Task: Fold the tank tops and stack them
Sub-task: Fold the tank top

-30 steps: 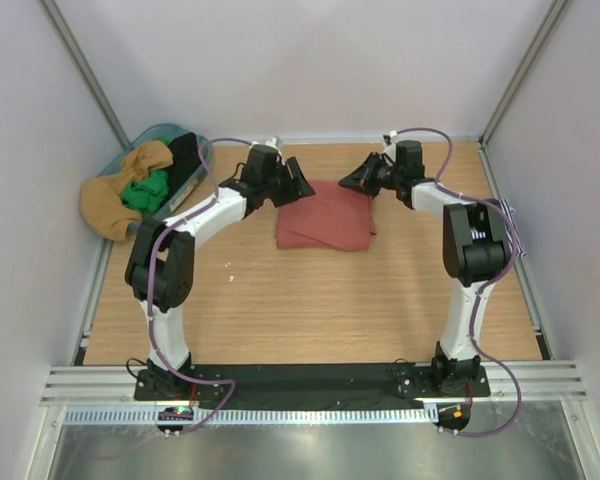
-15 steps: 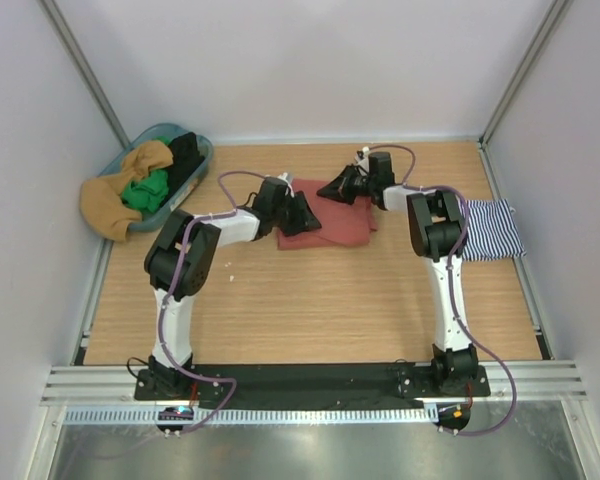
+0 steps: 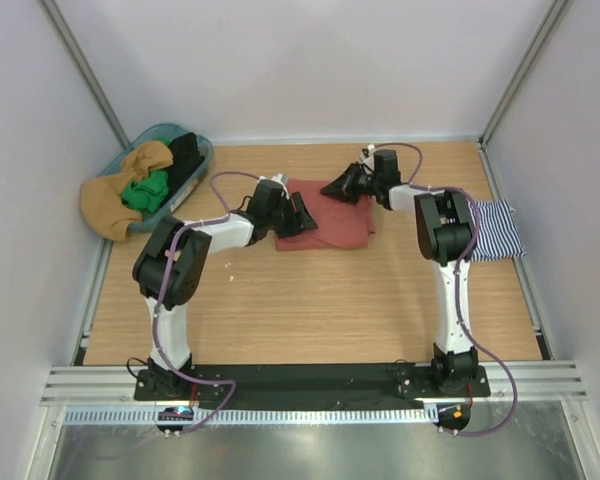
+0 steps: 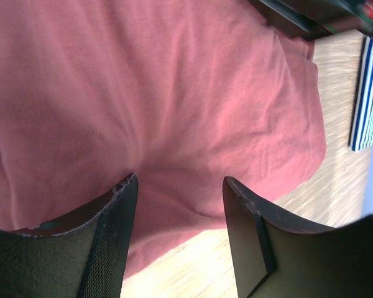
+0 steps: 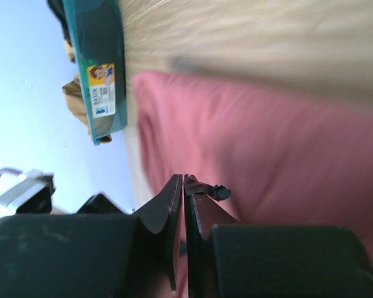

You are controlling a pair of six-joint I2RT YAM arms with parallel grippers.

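Toward 12 o'clock from the centre of the table (image 3: 310, 310), the red top (image 3: 330, 228) lies folded into a rough rectangle, flat on the wood. Both arms reach in over it from opposite sides.

Left gripper (image 3: 300, 214): over the red top's 9 o'clock edge, pointing toward 3 o'clock. Its wrist view shows the left gripper (image 4: 177, 186) with jaws apart and the two dark fingers (image 4: 115, 214) spread over the cloth. Red fabric shows in the upper part of the gap between them, bare wood in the lower part, and nothing is clamped. Whether the fingertips touch the cloth cannot be told.

Right gripper (image 3: 338, 187): at the red top's 12 o'clock edge, pointing toward 9 o'clock. In its wrist view the right gripper (image 5: 183, 185) has its fingers (image 5: 168, 205) pressed together with no cloth seen between them. The red top (image 5: 280, 155) spreads just below and beyond the tips, blurred.

Striped top (image 3: 497, 230): navy and white, at the table's 3 o'clock edge, well apart from the red top and partly hidden behind the right arm's elbow. The left wrist view catches a strip of the striped top (image 4: 368, 93) at its right border, past bare wood.

Bin (image 3: 202, 152): teal plastic, at the table's 10 o'clock corner, holding a green cloth (image 3: 143, 190) and a black cloth (image 3: 183, 155). A mustard cloth (image 3: 110, 205) spills over its rim toward 8 o'clock. The bin (image 5: 99, 68) also shows in the right wrist view, bearing a small label.
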